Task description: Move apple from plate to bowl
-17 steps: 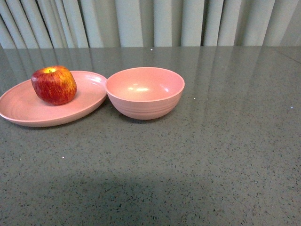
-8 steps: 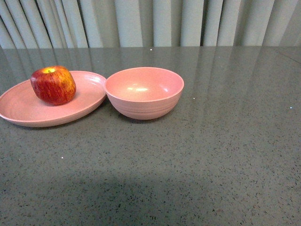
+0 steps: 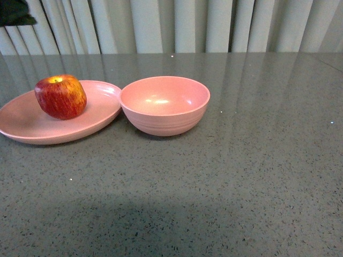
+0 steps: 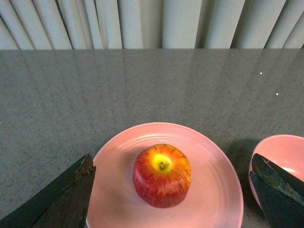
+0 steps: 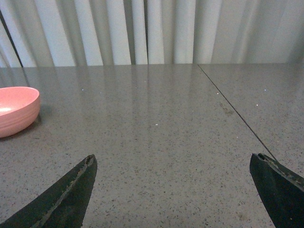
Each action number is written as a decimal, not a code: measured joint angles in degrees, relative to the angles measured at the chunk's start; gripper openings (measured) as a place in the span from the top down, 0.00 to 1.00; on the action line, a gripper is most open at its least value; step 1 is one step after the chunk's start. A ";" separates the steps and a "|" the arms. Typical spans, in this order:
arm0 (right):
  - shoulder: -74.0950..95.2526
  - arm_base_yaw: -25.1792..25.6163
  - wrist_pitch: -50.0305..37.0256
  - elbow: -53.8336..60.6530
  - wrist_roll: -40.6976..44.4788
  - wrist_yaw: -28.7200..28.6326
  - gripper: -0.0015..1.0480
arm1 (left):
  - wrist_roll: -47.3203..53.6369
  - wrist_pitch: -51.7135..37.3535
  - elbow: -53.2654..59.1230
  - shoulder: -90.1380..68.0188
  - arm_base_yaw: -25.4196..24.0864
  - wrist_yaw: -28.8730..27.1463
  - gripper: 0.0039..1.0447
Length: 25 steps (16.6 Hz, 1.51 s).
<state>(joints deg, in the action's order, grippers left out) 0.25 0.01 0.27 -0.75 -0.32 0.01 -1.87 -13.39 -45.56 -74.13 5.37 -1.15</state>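
The red apple (image 3: 60, 96) with yellow streaks stands upright on the wide shallow pink plate (image 3: 21, 126) at the left of the table. The deep pink bowl (image 3: 165, 104) stands just right of the plate, touching its rim, and holds nothing. In the left wrist view my left gripper (image 4: 172, 160) is open and hovers above the apple (image 4: 162, 175), with one finger on each side of the plate (image 4: 213, 190); the bowl's edge (image 4: 280, 154) shows beside one finger. My right gripper (image 5: 172, 159) is open and empty over bare table, away from the bowl (image 5: 16, 111).
The grey speckled table (image 3: 241, 176) runs back to pale curtains (image 3: 187, 24). A dark part of my left arm (image 3: 13, 13) shows at the top left corner of the front view. A thin seam (image 5: 232, 114) crosses the table in the right wrist view.
A dark part of my left arm has come into the top left corner of the front view. The apple, plate and bowl have not moved.
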 joint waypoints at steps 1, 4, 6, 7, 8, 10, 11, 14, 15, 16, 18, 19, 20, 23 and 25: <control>0.00 0.00 0.00 0.00 0.00 0.00 0.06 | 0.50 0.37 -2.67 -3.91 -0.02 0.22 0.06; 0.00 0.00 0.00 0.00 0.00 0.00 0.06 | 0.94 2.34 -10.32 -14.88 -1.16 2.73 0.06; 0.00 0.00 0.00 0.00 0.00 0.00 0.06 | 1.16 3.39 -13.31 -19.58 -1.75 3.13 0.06; 0.00 0.00 0.00 0.00 -0.02 0.00 0.06 | 1.79 4.11 -14.53 -21.70 -1.84 2.49 0.06; 0.00 0.00 0.00 0.00 0.00 0.00 0.06 | 1.95 4.94 -15.12 -22.58 -1.84 2.51 0.06; 0.00 0.00 0.00 0.00 0.00 0.00 0.06 | 2.12 5.60 -15.43 -22.69 -1.64 2.54 0.06; 0.00 0.00 0.00 0.00 0.00 0.00 0.06 | 2.12 6.56 -15.61 -22.95 -1.16 2.64 0.06; 0.00 0.00 0.00 0.00 0.00 0.00 0.06 | 2.03 8.20 -15.63 -24.85 -0.92 2.69 0.06; 0.00 0.00 0.00 0.00 0.00 0.00 0.06 | 1.90 8.28 -15.63 -25.42 -0.92 2.67 0.06; 0.00 0.00 0.00 0.00 0.00 0.00 0.06 | 1.84 8.31 -15.63 -25.92 -0.92 2.67 0.06; 0.00 0.00 0.00 0.00 -0.02 0.00 0.06 | 1.51 8.46 -15.63 -26.67 -0.92 2.64 0.06; 0.00 0.00 0.00 0.00 -0.02 0.00 0.06 | 0.98 8.87 -15.63 -26.91 -0.90 2.64 0.06; 0.00 0.00 0.00 0.00 -0.02 0.00 0.06 | 0.72 9.09 -15.63 -27.08 -0.85 2.64 0.06; 0.00 0.00 0.00 0.00 0.00 0.00 0.06 | 0.33 9.09 -15.63 -27.12 -0.52 2.82 0.15; 0.00 0.00 0.00 0.00 0.00 0.00 0.06 | 0.35 8.68 -15.63 -27.12 -0.46 3.02 0.30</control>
<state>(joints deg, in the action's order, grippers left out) 0.25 0.01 0.27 -0.75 -0.32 0.01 -1.52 -4.71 -61.19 -101.25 4.91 1.87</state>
